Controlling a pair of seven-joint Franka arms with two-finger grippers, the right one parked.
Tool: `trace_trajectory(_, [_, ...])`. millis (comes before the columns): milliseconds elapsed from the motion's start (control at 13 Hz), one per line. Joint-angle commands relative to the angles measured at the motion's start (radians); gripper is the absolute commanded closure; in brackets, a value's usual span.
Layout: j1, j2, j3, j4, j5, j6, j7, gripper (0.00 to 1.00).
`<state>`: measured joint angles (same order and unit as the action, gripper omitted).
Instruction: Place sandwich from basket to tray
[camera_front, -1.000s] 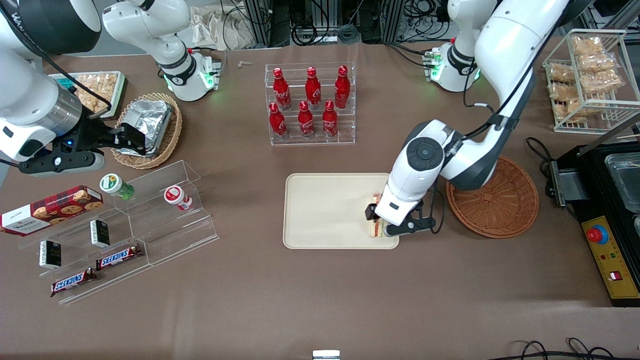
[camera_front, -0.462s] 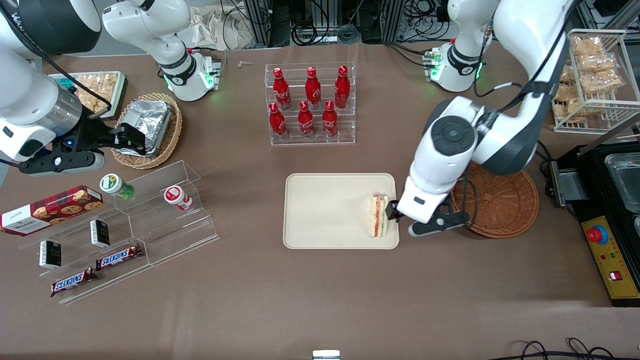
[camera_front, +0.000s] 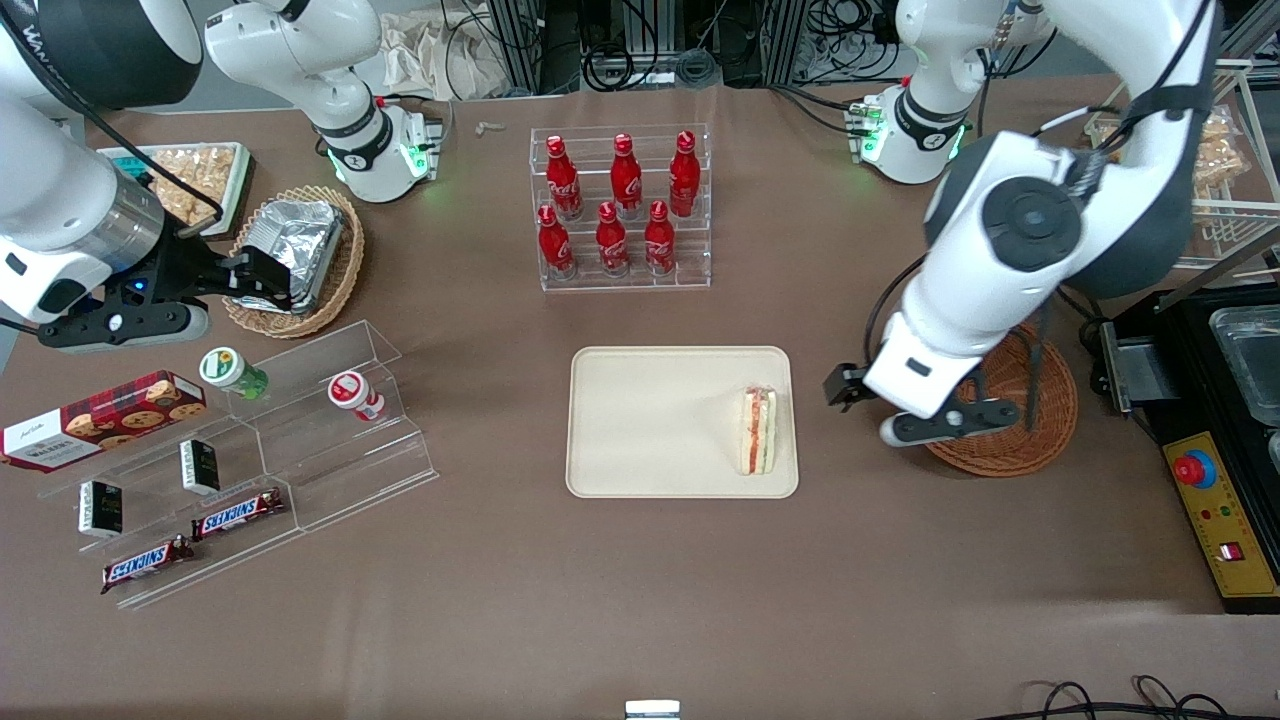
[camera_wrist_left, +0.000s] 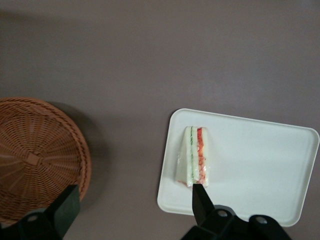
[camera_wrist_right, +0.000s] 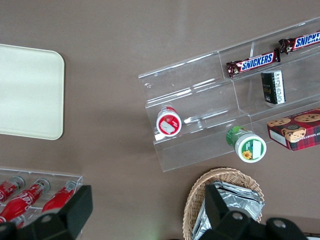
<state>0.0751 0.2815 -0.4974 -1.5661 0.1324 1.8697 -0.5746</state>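
Brown table (camera_front: 640, 600) fills the front view: the sandwich (camera_front: 757, 431) lies on the tray (camera_front: 650, 430), at its edge nearest the basket (camera_front: 1040, 420). The gripper (camera_front: 870, 410) hangs above the table between tray and basket. From the left wrist, the gripper (camera_wrist_left: 135, 210) is spread wide and empty, with the sandwich (camera_wrist_left: 193, 156) on the tray (camera_wrist_left: 260, 170) and the basket (camera_wrist_left: 35, 155) well apart.

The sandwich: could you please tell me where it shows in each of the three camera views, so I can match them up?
Front view: the sandwich lies on the tray, at the end nearest the basket.
Left wrist view: the sandwich lies on the tray, ahead of the open gripper.
Right wrist view: not in it; only a bare tray end shows.
Shared landmark: the tray.
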Motion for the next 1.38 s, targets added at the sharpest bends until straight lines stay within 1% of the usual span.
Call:
trace_trajectory(0, [0.072,-0.038,-0.004,-0.012,-0.033,-0.021,0.093,0.00])
trace_trajectory(154, [0.110,-0.045,-0.003,-0.017,-0.056,-0.023,0.180,0.00])
trace_trajectory(308, [0.144,-0.068,-0.003,-0.028,-0.056,-0.032,0.248,0.00])
trace_trajectory(462, [0.199,-0.114,-0.003,-0.075,-0.059,-0.038,0.358,0.00])
trace_trajectory(538, [0.228,-0.145,-0.003,-0.104,-0.091,-0.031,0.404,0.00])
trace_trajectory(615, [0.268,-0.174,-0.003,-0.127,-0.150,-0.023,0.436,0.00])
trace_trajectory(692, [0.302,-0.203,-0.003,-0.144,-0.175,-0.024,0.478,0.00])
trace_trajectory(846, [0.360,-0.261,-0.001,-0.186,-0.189,-0.038,0.605,0.00])
trace_trajectory(923, [0.380,-0.271,-0.001,-0.186,-0.191,-0.053,0.628,0.00])
trace_trajectory(1000, [0.394,-0.263,-0.001,-0.152,-0.191,-0.097,0.630,0.00])
trace_trajectory(1154, [0.400,-0.237,0.000,-0.080,-0.153,-0.184,0.663,0.00])
trace_trajectory(1231, [0.400,-0.237,0.000,-0.071,-0.128,-0.193,0.679,0.00])
trace_trajectory(1308, [0.404,-0.237,0.000,-0.078,-0.123,-0.211,0.679,0.00])
